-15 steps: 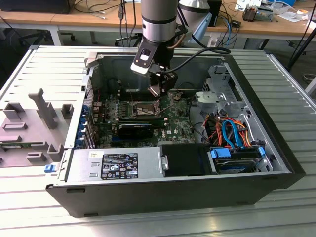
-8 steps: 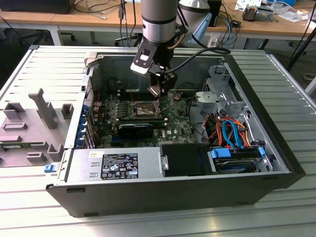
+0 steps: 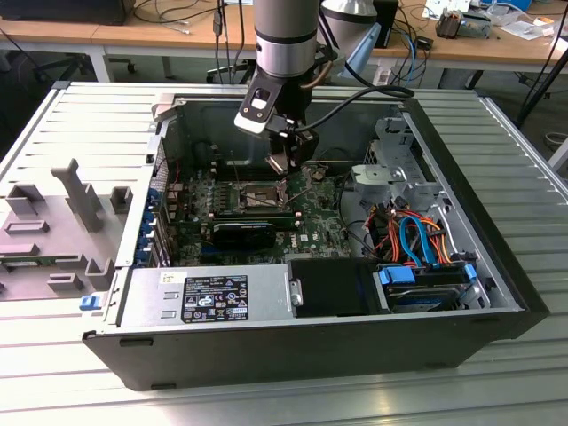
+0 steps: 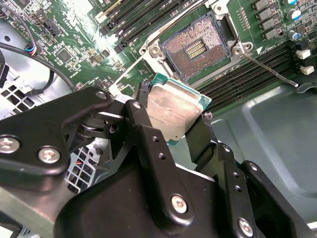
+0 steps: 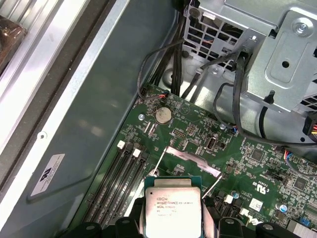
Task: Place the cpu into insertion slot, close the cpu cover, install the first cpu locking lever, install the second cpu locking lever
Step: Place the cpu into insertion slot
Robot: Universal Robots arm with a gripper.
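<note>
Claw [image 3: 288, 164] hangs inside the open computer case [image 3: 266, 346], close over the socket [image 3: 257, 197]. Claw is pinching the chip [image 4: 173, 111]: black fingers [image 4: 200, 131] press on two opposite edges, and the silver top shows in both wrist views [image 5: 173, 208]. Chip is in the air, near the socket but not touching it, and sits tilted against it in the second wrist view. Socket is uncovered, its field of contacts exposed. Cover [image 5: 192, 159] looks swung up off the socket, standing at the socket's edge. A thin metal lever [image 4: 270, 69] sticks out from one socket corner and crosses the long black memory slots [image 4: 247, 82] just beside the socket. Green board [image 4: 74, 54] lies all around the socket.
</note>
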